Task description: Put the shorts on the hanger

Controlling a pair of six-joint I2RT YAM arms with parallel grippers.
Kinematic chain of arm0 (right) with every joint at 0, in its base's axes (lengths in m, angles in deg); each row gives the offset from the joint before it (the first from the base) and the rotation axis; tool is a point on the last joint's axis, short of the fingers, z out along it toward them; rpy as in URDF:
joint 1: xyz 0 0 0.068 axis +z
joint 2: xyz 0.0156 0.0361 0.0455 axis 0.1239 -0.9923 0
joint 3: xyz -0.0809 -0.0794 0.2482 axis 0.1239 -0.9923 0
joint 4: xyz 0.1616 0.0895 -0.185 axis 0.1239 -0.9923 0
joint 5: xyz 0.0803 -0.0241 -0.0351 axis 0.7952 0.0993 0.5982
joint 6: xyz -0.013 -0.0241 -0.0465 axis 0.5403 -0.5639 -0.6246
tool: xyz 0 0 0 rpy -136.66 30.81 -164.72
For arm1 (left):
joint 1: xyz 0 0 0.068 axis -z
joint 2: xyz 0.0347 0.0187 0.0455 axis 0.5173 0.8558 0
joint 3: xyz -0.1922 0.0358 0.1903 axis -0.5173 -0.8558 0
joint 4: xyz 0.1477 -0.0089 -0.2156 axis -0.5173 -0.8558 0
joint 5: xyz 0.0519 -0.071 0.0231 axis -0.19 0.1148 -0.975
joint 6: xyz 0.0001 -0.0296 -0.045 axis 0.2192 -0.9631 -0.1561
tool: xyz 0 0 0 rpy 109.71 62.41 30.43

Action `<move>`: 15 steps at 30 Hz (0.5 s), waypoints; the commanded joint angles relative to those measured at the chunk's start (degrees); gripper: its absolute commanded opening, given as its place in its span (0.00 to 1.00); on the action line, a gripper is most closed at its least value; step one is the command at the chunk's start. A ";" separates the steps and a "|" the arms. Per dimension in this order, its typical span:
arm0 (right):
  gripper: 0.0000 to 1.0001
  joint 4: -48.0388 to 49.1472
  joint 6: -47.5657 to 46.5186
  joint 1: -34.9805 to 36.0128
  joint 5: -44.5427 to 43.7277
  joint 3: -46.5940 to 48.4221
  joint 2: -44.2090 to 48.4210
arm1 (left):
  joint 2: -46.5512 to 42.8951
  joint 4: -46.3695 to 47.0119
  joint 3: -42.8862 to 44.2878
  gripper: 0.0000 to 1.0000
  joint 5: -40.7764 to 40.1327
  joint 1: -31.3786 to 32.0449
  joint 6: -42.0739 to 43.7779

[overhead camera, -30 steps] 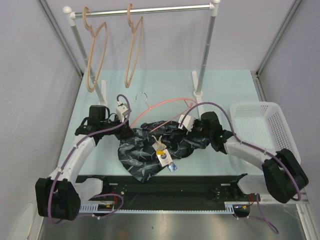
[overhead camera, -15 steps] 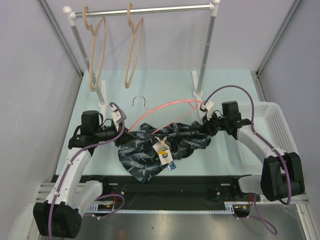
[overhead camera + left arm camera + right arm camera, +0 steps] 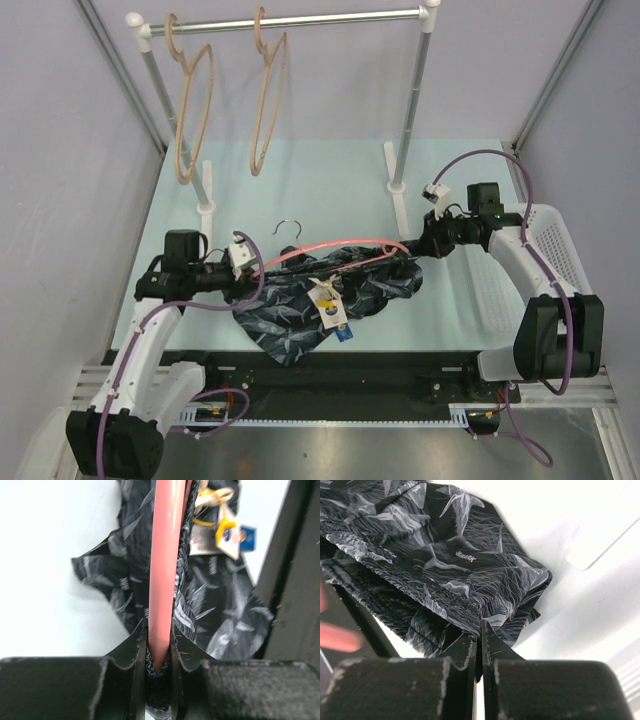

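**Shorts and hanger, mid-mounting.** The shorts [image 3: 300,320] lie bunched on the worktop [image 3: 330,180], front and centre, with the tag [image 3: 330,312] facing up. Their far edge is drawn out in a band along the hanger [image 3: 330,246]. The hanger lies across that edge, its hook [image 3: 288,226] pointing towards the rail [image 3: 300,20]. Whether the bar runs inside the fabric or only over it cannot be told.

The left tool [image 3: 159,642] is closed almost fully on the hanger's left end, and some fabric is pinched under the bar. The right tool [image 3: 481,630] is fully closed on a thin fold at the shorts' right edge, beside the hanger's right end.

**Step in hand.** You appear to be spreading the shorts along the bar, with one tool anchoring each end. Most of the cloth is below the bar on the worktop, so the hanging itself looks unfinished.

**Next move.** You will probably need to bring the loose cloth over the bar evenly. Keep the hanger level and don't let the right-hand fold slip. The two wooden hangers [image 3: 190,110] on the rail play no part.
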 commanded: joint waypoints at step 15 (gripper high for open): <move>0.00 -4.28 1.12 15.93 -24.54 11.33 2.34 | 0.18 0.70 2.93 0.00 -26.90 9.32 3.12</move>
